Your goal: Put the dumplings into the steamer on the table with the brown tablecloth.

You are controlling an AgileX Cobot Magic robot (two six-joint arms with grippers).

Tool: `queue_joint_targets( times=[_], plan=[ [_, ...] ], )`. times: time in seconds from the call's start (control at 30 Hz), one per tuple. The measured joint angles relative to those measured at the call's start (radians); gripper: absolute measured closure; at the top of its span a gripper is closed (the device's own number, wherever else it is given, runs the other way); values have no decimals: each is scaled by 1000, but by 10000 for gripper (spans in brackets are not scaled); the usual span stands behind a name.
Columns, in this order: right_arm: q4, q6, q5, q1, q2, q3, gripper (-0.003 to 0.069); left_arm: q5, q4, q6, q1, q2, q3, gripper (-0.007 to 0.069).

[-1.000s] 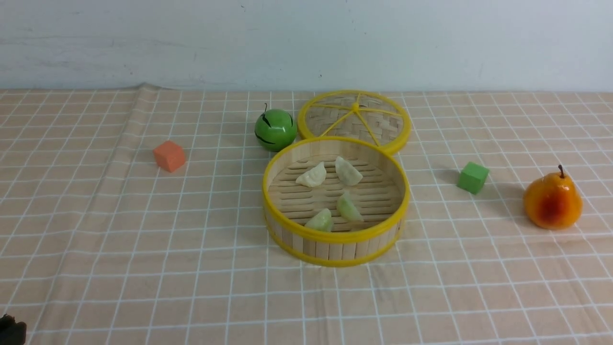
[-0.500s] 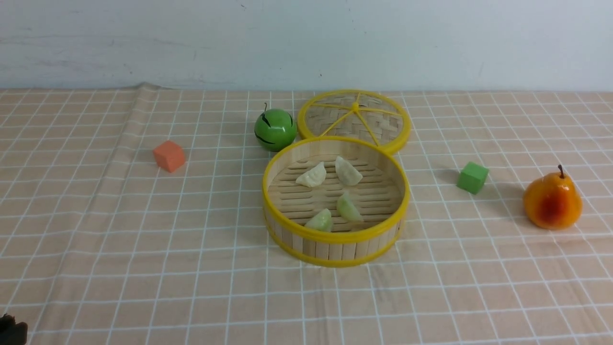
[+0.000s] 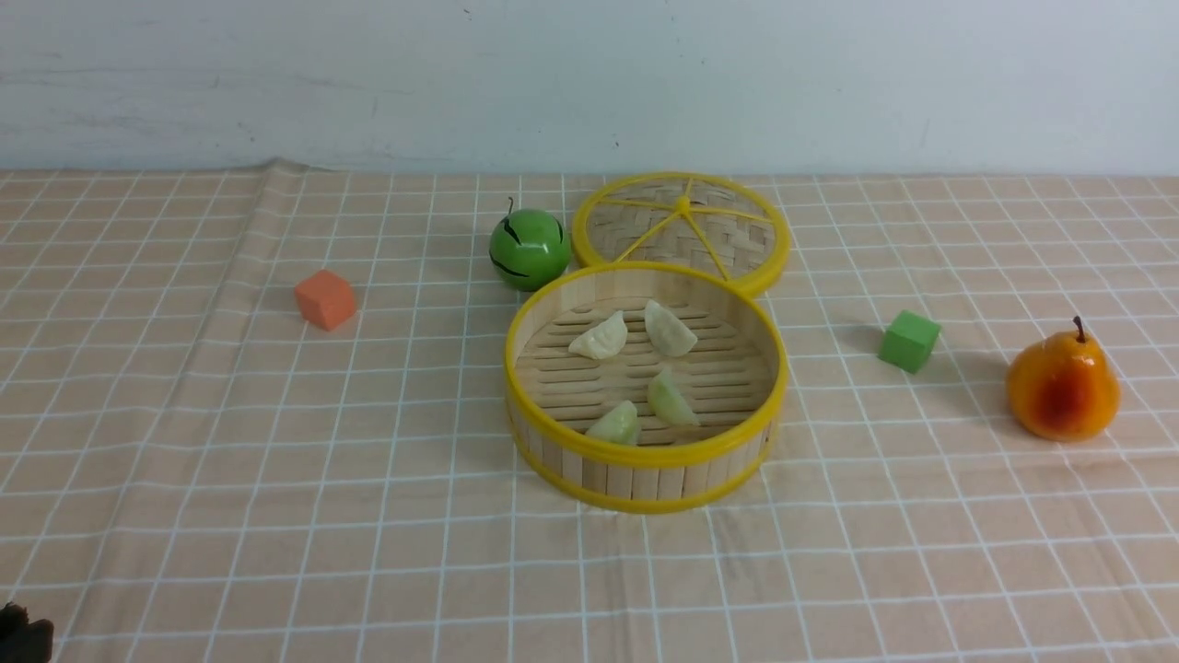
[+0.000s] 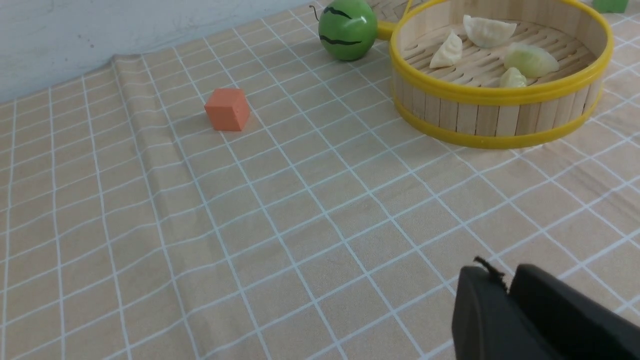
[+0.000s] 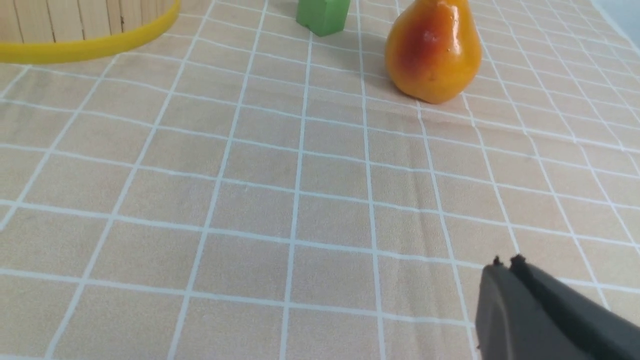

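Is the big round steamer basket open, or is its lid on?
Open. Its lid lies behind the steamer, and you can see dumplings inside.

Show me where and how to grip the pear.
I'd close the right gripper on opposite sides of the pear's rounded body, coming down from above. It seems upright, its stem on top, and nothing crowds its flanks; the thin stem looks a poor hold. Whether the jaws open wide enough, I can't tell.
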Motion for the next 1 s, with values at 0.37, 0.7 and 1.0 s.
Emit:
queue_joint_targets(
  times=[0.37, 0.7, 1.0],
  plan=[
    [0, 3, 0, 0, 0, 0, 680, 0, 0, 0, 0, 0, 0, 538],
    [0, 3, 0, 0, 0, 0, 675, 0, 0, 0, 0, -28, 3, 533],
    [-2, 3, 0, 0, 0, 0, 668, -98, -67, 0, 196, -200, 143, 526]
  ],
)
